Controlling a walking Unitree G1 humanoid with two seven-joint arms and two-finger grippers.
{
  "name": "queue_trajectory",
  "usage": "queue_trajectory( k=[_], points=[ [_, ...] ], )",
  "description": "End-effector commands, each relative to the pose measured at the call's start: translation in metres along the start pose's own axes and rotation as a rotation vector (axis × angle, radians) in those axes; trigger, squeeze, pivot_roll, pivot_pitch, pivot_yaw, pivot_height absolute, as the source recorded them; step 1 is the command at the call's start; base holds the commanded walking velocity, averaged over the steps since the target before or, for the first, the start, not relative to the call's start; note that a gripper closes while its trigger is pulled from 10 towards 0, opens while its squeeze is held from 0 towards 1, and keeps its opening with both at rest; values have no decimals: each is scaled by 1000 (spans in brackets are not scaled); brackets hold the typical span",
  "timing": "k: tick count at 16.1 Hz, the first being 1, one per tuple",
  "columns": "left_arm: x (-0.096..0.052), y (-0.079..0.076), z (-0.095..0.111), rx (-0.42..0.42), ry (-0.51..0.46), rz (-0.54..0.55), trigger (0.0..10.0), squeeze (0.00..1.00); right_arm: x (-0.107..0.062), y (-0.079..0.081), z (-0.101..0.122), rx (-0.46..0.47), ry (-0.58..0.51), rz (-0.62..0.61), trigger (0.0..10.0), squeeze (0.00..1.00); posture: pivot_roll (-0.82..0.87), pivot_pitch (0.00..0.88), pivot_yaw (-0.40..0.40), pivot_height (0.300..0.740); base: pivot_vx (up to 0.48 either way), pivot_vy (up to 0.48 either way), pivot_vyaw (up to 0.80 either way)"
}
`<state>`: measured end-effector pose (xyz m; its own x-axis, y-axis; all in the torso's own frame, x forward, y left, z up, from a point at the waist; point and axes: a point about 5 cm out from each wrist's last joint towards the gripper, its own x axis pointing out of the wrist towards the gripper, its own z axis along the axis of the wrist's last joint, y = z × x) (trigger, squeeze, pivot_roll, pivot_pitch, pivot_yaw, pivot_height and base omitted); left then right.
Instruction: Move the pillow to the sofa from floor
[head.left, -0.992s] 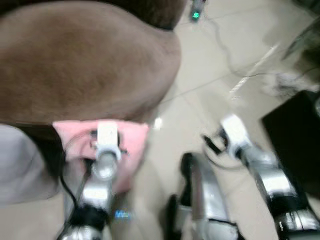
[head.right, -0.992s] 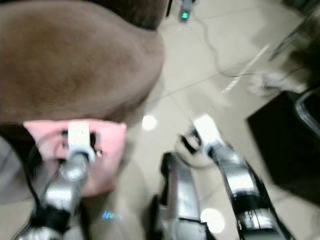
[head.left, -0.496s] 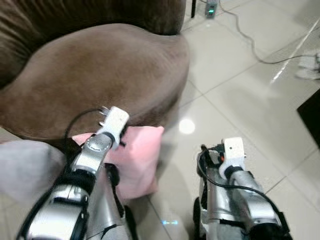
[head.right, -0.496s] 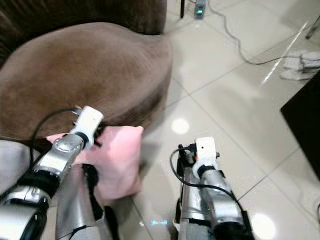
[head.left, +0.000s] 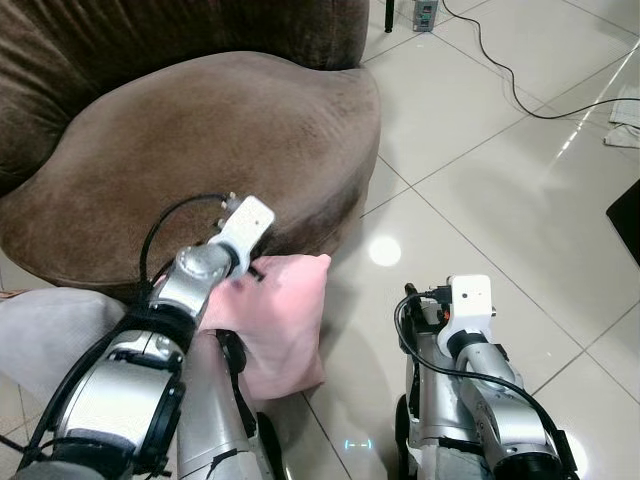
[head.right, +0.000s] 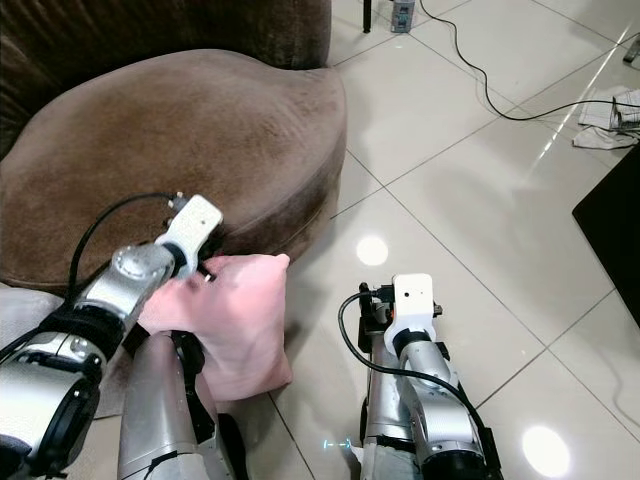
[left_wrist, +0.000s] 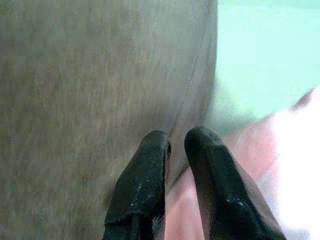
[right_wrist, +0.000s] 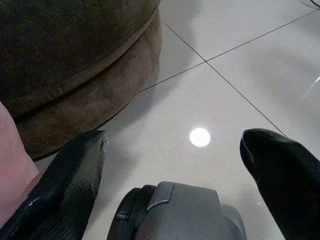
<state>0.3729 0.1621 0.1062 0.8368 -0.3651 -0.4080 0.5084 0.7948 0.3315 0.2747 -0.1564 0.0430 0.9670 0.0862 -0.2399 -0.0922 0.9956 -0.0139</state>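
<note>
A pink pillow (head.left: 285, 320) hangs just above the floor against the front of the brown sofa (head.left: 220, 130). My left gripper (left_wrist: 177, 145) is shut on the pillow's upper edge, close to the sofa's seat rim, and its wrist (head.left: 245, 225) covers the fingers in the eye views. In the left wrist view the two black fingers (left_wrist: 150, 155) nearly touch, with pink cloth beside them and brown sofa fabric behind. My right gripper (right_wrist: 174, 137) hangs low over the tiles to the right of the pillow. It is open, its fingers (right_wrist: 75, 170) spread wide and nothing between them.
A black cable (head.left: 500, 70) runs across the glossy tiles to a small device (head.left: 425, 12) by the sofa's far end. White cloth (head.left: 625, 105) and a black object (head.left: 625, 215) sit at the right edge. Pale fabric (head.left: 50, 335) lies at the lower left. My legs stand below.
The camera has swung and steadied, so the whole picture has shifted. My left gripper has lifted the pillow slightly towards the sofa's front. The right gripper stays open and low.
</note>
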Motion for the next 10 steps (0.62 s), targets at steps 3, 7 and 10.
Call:
queue_trajectory(
  k=[3, 7, 10],
  points=[
    [-1, -3, -5, -27, -18, -18, 0, 0, -6, 7, -27, 2, 126, 22, 10000, 0, -123, 172, 116, 450, 0, 0, 0],
    [-1, -4, -1, -46, -76, -1, 0, 0, -2, 7, -25, -13, 128, 37, 10000, 0, -108, 163, 102, 450, 0, 0, 0],
    [0, -5, 3, -109, -105, -1, 0, 0, -1, 9, -25, -13, 130, 44, 10000, 0, -111, 171, 101, 450, 0, 0, 0]
  ],
)
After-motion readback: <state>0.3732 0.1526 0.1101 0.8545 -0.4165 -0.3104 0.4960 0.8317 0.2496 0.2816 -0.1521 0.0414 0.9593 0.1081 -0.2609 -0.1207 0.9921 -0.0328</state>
